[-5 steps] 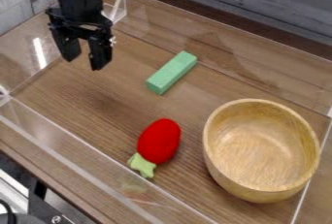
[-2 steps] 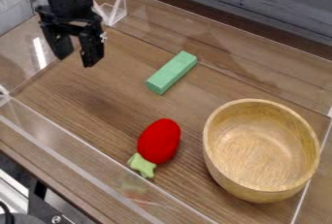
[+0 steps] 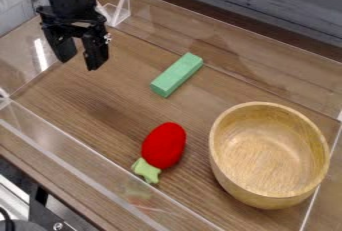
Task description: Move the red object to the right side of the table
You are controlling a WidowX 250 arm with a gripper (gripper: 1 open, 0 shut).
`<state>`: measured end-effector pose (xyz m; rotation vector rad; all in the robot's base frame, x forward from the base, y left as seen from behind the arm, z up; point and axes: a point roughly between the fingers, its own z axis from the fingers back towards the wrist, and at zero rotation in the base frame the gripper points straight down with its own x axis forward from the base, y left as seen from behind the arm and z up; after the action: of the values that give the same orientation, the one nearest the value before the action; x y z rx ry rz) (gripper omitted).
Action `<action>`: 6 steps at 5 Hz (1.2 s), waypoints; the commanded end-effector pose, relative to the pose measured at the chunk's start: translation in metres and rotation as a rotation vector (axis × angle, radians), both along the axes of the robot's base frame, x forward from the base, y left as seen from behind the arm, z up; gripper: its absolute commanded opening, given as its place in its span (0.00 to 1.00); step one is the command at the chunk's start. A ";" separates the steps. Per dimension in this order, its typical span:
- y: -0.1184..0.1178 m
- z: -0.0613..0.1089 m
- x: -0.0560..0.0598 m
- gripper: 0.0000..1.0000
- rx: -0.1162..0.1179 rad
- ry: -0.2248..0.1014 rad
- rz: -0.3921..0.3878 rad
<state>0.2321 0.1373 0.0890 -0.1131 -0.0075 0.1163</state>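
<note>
The red object [image 3: 163,144], a small rounded toy fruit with a pale green leafy tip, lies on the brown wood-grain table [image 3: 94,100] near the front acrylic wall, just left of the wooden bowl. My black gripper [image 3: 76,57] hangs over the table's back left part, well away from the red object. Its two fingers point down and stand open with nothing between them.
A large wooden bowl [image 3: 269,153] sits at the front right. A plain green rectangular block [image 3: 177,74] lies near the middle, toward the back. Clear acrylic walls [image 3: 80,165] edge the tabletop all round.
The gripper has shifted a little to the left and back, staying open. The red object, block and bowl have not moved.
</note>
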 end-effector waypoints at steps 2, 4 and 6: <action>0.006 0.014 0.003 1.00 0.029 -0.057 -0.001; 0.008 0.012 0.002 1.00 0.025 -0.060 0.005; 0.001 0.001 0.001 1.00 0.020 -0.024 -0.003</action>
<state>0.2302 0.1370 0.0827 -0.1123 -0.0092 0.1182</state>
